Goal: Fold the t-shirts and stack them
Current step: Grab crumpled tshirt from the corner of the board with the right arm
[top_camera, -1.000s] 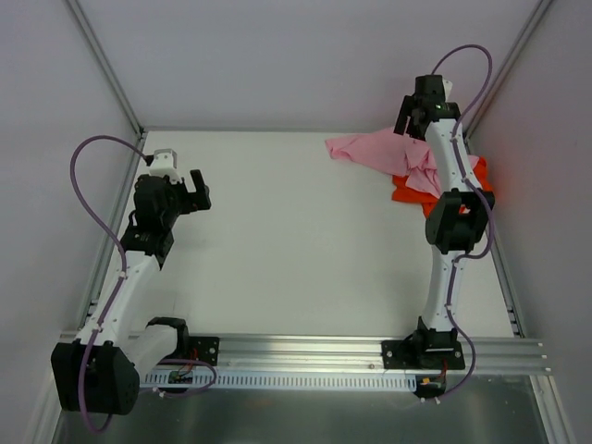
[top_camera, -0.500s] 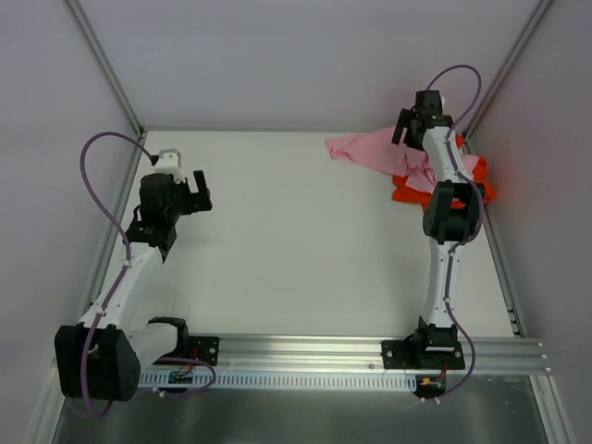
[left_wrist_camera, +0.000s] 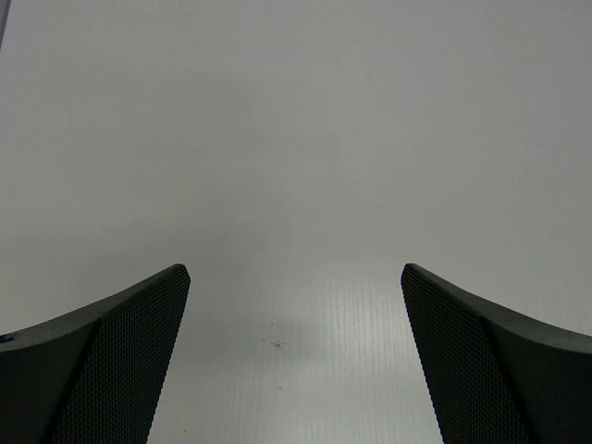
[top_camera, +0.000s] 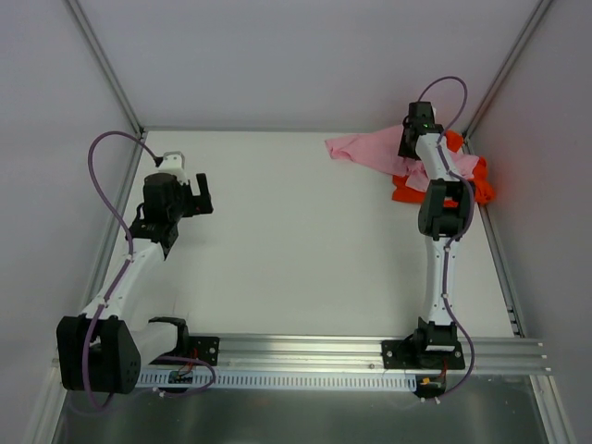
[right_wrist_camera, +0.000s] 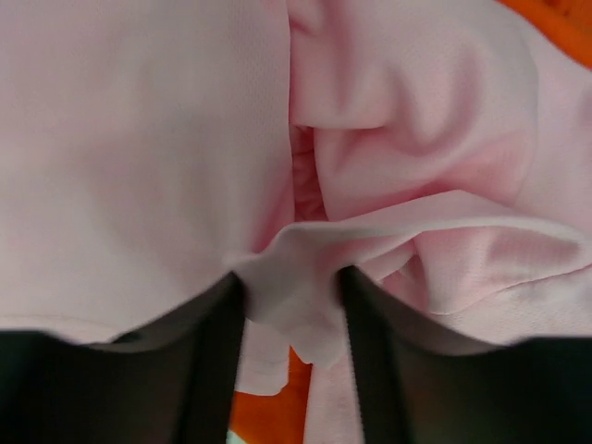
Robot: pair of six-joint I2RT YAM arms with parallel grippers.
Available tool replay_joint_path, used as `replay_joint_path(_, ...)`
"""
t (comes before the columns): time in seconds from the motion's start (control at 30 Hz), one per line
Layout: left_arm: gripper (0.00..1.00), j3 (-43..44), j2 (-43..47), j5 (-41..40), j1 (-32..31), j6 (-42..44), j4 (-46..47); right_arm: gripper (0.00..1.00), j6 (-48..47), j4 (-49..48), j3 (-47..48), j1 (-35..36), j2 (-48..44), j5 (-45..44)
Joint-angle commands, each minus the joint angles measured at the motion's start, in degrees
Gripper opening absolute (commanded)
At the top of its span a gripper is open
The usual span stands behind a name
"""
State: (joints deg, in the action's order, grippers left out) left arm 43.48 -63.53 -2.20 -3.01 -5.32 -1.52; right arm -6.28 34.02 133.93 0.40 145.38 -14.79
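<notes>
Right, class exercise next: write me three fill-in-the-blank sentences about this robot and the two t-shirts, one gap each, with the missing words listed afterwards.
1. The right gripper is closing on a fold of the pink t-shirt, while the left gripper is ____.
2. The orange-red t-shirt lies partly ____ the pink t-shirt.
3. Both t-shirts lie in the far ____ corner of the table.

Missing words: open; under; right.

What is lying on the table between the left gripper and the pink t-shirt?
Nothing. In the top external view, only bare white table separates the left gripper from the pink t-shirt.
</notes>
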Motion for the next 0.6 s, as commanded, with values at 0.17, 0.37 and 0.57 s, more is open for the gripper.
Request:
replay_joint_path(0.17,0.99,2.13,-1.16,-0.53,-0.16,0.49,0.29,0.01,-2.68,-4.39,-0.24,0.3,-6.68,-3.32)
replay_joint_path(0.37,0.99,6.87,-4.93,9.57,-0.16,-4.94,-1.03,0.01,-5.05,-1.59,-0.77,1.26,-14.76,2.12)
replay_joint_path(0.57,0.99,13.37,-8.45,14.21,-0.16,-8.21,-1.12,0.01,-12.79,1.93,-6.13,10.99,-32.31,8.97)
